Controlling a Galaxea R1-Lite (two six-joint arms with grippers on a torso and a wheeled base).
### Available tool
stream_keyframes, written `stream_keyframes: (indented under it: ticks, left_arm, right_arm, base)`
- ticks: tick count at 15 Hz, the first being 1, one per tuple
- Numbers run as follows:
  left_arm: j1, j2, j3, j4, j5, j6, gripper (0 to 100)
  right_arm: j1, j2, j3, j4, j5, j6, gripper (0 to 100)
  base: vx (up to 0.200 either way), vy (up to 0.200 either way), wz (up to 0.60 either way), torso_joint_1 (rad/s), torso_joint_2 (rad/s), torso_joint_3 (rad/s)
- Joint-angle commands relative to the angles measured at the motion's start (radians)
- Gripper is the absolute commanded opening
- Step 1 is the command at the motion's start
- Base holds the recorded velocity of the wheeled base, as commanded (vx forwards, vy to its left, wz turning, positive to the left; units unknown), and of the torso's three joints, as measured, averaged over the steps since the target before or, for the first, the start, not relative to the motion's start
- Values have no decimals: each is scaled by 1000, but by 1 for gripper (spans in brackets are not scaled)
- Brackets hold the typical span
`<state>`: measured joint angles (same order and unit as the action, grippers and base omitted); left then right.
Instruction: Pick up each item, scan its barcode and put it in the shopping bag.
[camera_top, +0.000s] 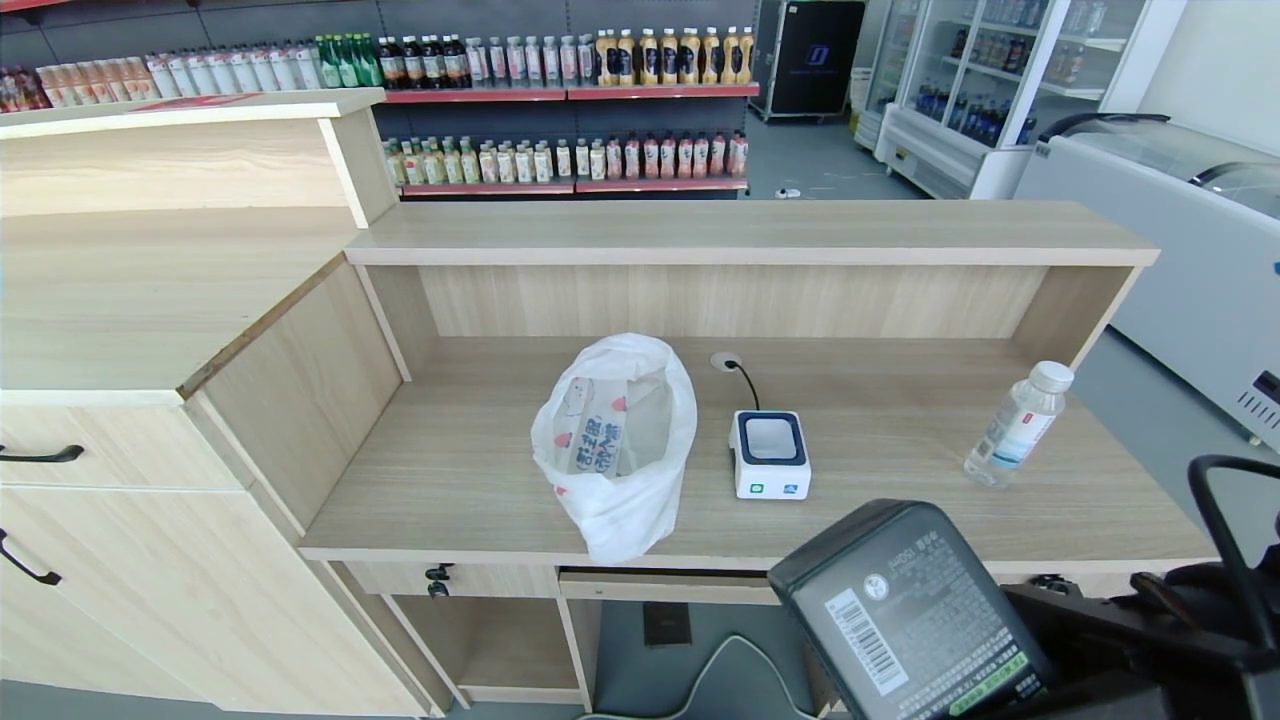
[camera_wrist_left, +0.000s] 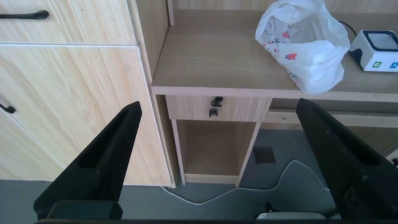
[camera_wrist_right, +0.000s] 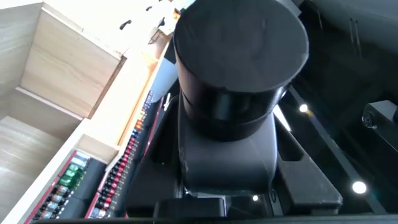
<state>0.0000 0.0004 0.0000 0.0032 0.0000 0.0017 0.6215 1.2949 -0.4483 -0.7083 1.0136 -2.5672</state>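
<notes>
Right gripper (camera_wrist_right: 227, 180) closed on the jar (camera_top: 905, 620), a black container held off the front edge of the counter (camera_top: 880, 470), at about 5 o'clock from the scanner (camera_top: 769, 453) in the head view. The jar's barcode (camera_top: 868, 640) faces up toward the head camera, away from the scanner window.

Step in hand, as judged: scanning. To do it well, the jar should travel toward 11 o'clock, over the counter edge, and be turned so that the barcode looks down on the window. It should be held flat and near the glass without touching the housing. The grip should be kept firm through the turn, since the jar looks smooth and bulky and could slip.

Left gripper (camera_wrist_left: 219, 112) sits above counter level at the robot's left, its fingers spread wide and holding nothing.

Bag (camera_top: 615, 440) stands just beside the scanner at its 9 o'clock, mouth open upward, with nothing inside. The short move from scanner to bag looks free, but the thin rim sags and the jar may catch on it, so entry from above is advisable.

Bottle (camera_top: 1017, 425) stands well apart at the scanner's 3 o'clock, not yet handled and outside the jar's likely path. Cable (camera_top: 745, 385) leaves the scanner toward 12 o'clock, away from the approach.
</notes>
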Motion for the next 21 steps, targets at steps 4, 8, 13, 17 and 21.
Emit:
stream_keyframes:
  ticks: [4,8,13,17,21]
  left_arm:
    - [0,0,0,0,0,0,100]
    - [0,0,0,0,0,0,100]
    - [0,0,0,0,0,0,100]
    - [0,0,0,0,0,0,100]
    - [0,0,0,0,0,0,100]
  right_arm:
    - [-264,-25,-44,151,-270,667,0]
    - [-598,-54,-38,234,-385,1219,0]
    - [-755,-59,-26,239,-256,1421,0]
    - [-752,-83,-69,228,-262,1596,0]
    - [-626,37,-290,245,-704,2211,0]
  base:
    - [0,0,0,0,0,0]
    - [0,0,0,0,0,0]
    - [0,0,0,0,0,0]
    - [0,0,450,2,7,2]
    - [0,0,600,6,2,0]
